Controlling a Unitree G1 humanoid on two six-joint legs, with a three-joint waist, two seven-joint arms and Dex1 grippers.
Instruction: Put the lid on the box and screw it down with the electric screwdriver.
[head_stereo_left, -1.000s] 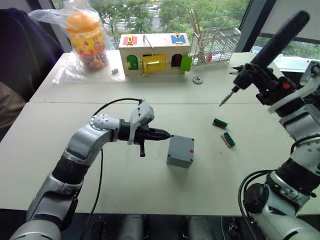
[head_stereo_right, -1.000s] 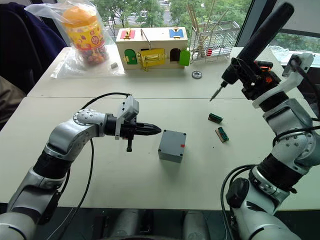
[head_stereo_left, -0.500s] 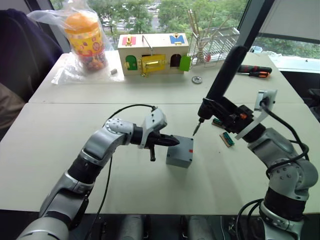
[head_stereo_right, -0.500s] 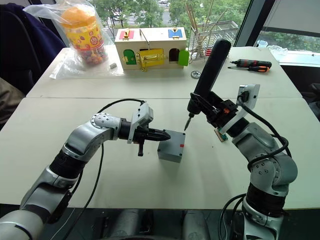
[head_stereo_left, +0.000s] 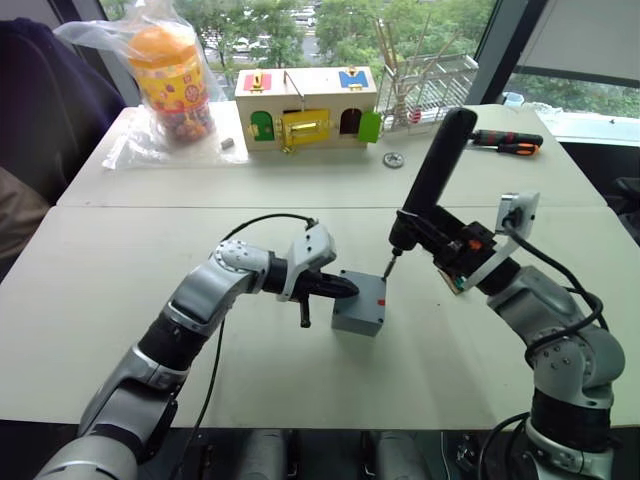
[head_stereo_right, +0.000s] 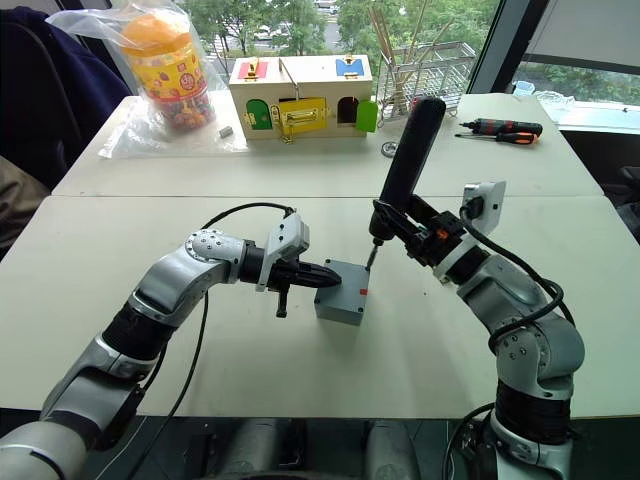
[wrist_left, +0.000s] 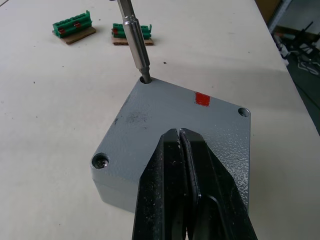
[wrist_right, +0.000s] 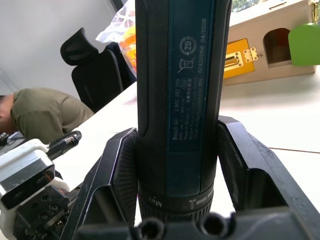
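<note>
Left wrist view: the lid (wrist_left: 175, 120) sits on the box (head_stereo_left: 359, 305) mid-table; the left gripper (wrist_left: 181, 137), fingers pressed together and empty, steadies it; the right gripper (wrist_right: 175, 165), clamped round the electric screwdriver (head_stereo_left: 432, 185), sets its bit in a corner screw hole.

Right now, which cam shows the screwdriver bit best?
Left wrist view: the bit is close up, its tip seated in a corner hole of the lid. Both eye views show it small and thin below the electric screwdriver. Right wrist view shows the tool body in the right hand.
</note>
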